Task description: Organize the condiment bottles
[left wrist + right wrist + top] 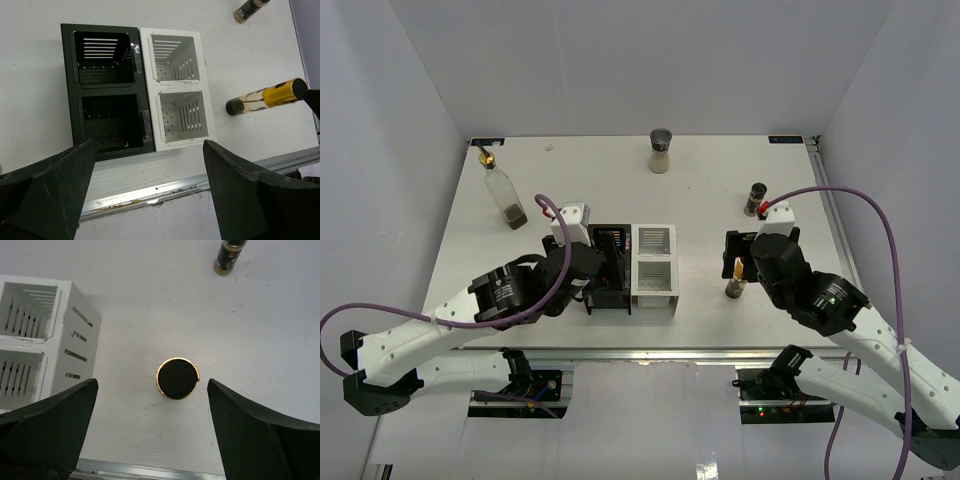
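A gold-necked bottle stands right of the rack; from above its black cap has a gold rim. My right gripper is open and hovers above it, a finger on each side, not touching; it shows in the top view. My left gripper is open and empty over the black half of the black-and-white rack, and shows in the top view. A clear bottle with a gold pourer stands far left. A grey-lidded shaker stands at the back. One dark jar stands at the right.
The rack sits mid-table, and its compartments look empty in the left wrist view. The metal table edge shows between my left fingers in the left wrist view. The dark jar also shows in the right wrist view. White walls enclose the table.
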Controlling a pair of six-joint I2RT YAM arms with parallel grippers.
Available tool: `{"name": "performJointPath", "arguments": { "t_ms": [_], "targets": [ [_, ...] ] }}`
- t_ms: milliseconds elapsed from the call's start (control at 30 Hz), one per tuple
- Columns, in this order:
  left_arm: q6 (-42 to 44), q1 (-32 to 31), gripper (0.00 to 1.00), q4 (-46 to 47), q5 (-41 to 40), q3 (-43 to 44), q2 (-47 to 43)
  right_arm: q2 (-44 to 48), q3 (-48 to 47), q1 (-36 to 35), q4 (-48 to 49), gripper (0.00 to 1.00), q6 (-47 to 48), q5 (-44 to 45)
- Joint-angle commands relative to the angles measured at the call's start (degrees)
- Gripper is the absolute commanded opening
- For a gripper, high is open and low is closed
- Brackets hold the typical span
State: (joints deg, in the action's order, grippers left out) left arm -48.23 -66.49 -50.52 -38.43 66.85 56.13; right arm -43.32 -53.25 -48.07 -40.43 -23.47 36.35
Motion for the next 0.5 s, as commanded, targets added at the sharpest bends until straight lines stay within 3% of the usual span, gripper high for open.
{"name": "performJointPath", "arguments": {
  "t_ms": [0,467],
  "targets": [
    [-1.01,0.31,0.98,-0.63,0.17,-1.15,-3.04,-0.92,1.22,-0.16,-2.52,0.98,-3.15,7.24],
    [-1.64,0.31,0.98,0.51,2.48,-4.08,-7.21,-5.29,9.62,4.36,8.16,1.00,1.01,4.67]
  ]
}}
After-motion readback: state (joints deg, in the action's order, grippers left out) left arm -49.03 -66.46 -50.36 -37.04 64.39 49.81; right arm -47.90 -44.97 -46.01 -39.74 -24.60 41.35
